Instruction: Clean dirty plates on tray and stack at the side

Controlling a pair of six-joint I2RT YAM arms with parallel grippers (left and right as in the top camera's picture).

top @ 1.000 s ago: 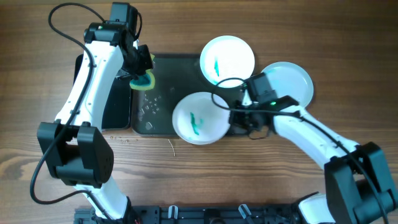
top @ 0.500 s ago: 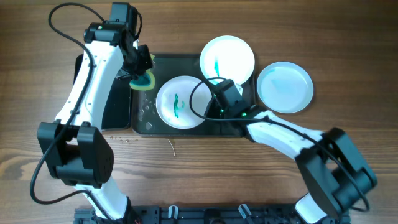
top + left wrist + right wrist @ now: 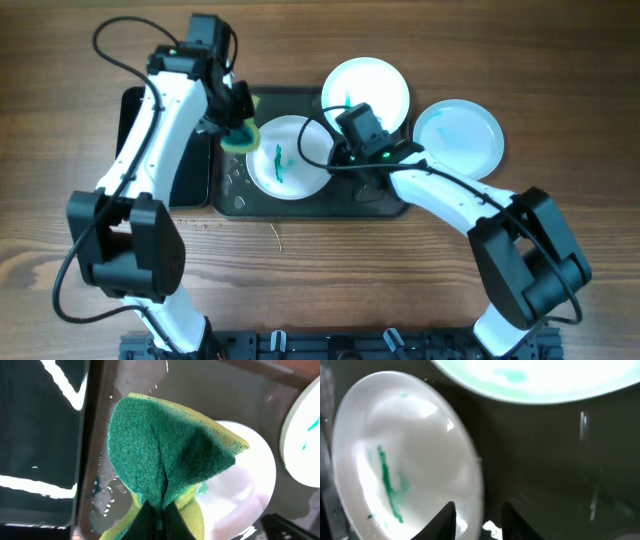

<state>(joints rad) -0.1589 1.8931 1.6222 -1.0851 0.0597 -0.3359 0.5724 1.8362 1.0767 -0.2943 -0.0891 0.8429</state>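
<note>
A white plate with a teal streak (image 3: 290,160) lies on the wet dark grey tray (image 3: 250,197). My right gripper (image 3: 338,152) is closing on its right rim; in the right wrist view the fingers (image 3: 479,515) straddle the rim of this plate (image 3: 405,455). My left gripper (image 3: 238,133) is shut on a folded green and yellow sponge (image 3: 165,455), which hangs over the plate's left edge (image 3: 240,485). A second streaked plate (image 3: 365,90) sits at the tray's far right corner. A third, plain white plate (image 3: 458,140) lies on the table right of the tray.
A smaller, deeper black container (image 3: 165,150) stands against the tray's left side and also shows in the left wrist view (image 3: 35,435). Water drops lie on the tray's left part (image 3: 238,175). Wooden table surrounds everything.
My right gripper has drawn the streaked plate left and toward the far side of the tray. My left gripper has moved the sponge slightly right, over the plate's left edge.
</note>
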